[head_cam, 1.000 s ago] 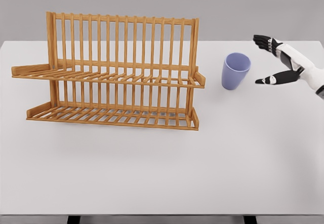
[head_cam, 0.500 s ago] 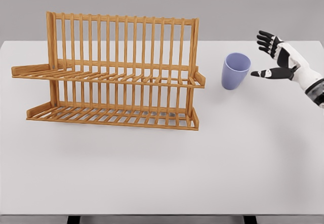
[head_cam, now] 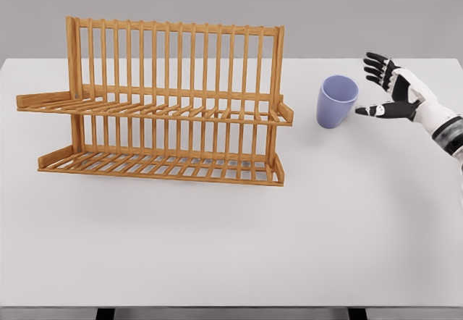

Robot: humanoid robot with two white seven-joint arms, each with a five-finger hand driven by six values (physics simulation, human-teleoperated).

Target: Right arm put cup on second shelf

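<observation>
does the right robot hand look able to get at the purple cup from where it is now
Probably yes: the right robot hand is open just right of the upright lilac plastic cup, with only bare white table between them.

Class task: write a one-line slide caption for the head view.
Open right hand beside the upright purple cup, not touching, right of the empty two-tier wooden rack.
</observation>
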